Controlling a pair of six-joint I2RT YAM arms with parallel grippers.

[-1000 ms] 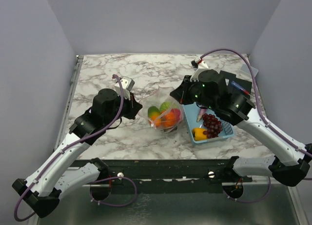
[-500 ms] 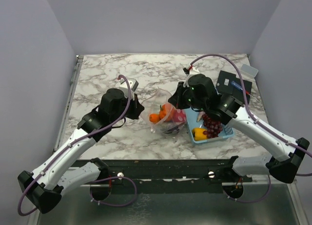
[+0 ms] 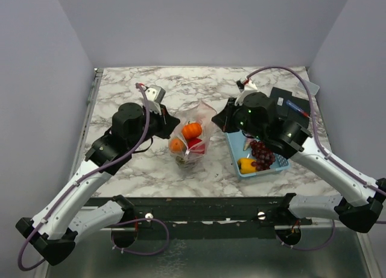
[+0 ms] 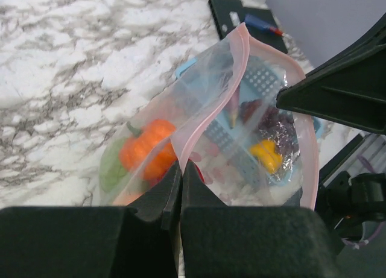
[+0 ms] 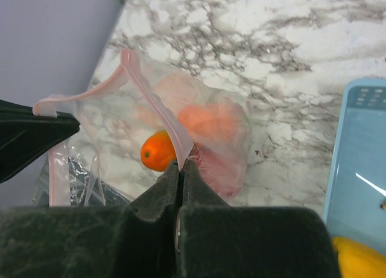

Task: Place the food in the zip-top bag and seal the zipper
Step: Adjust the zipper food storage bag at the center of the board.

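Observation:
The clear zip-top bag [image 3: 193,139] hangs between both grippers above the marble table. Inside it I see an orange pumpkin [image 3: 192,130], a second orange piece [image 3: 176,145] and a red tomato [image 3: 196,146]. My left gripper [image 3: 170,126] is shut on the pinkish-red zipper [image 4: 208,112] at one end of the mouth. My right gripper [image 3: 218,122] is shut on the zipper [image 5: 154,100] at the other end. The mouth gapes between them. The left wrist view shows the pumpkin [image 4: 148,148] and green cabbage [image 4: 111,169] in the bag. Purple grapes [image 3: 262,152] and a yellow pepper [image 3: 246,164] lie in the basket.
The light-blue perforated basket [image 3: 236,146] stands just right of the bag, under my right arm. A black flat object [image 3: 288,102] lies at the back right. The table's right edge is close behind the basket.
The bag has shifted left, away from the basket, and now hangs more upright. The left gripper rose a little and the right barely moved, both still shut on the zipper.

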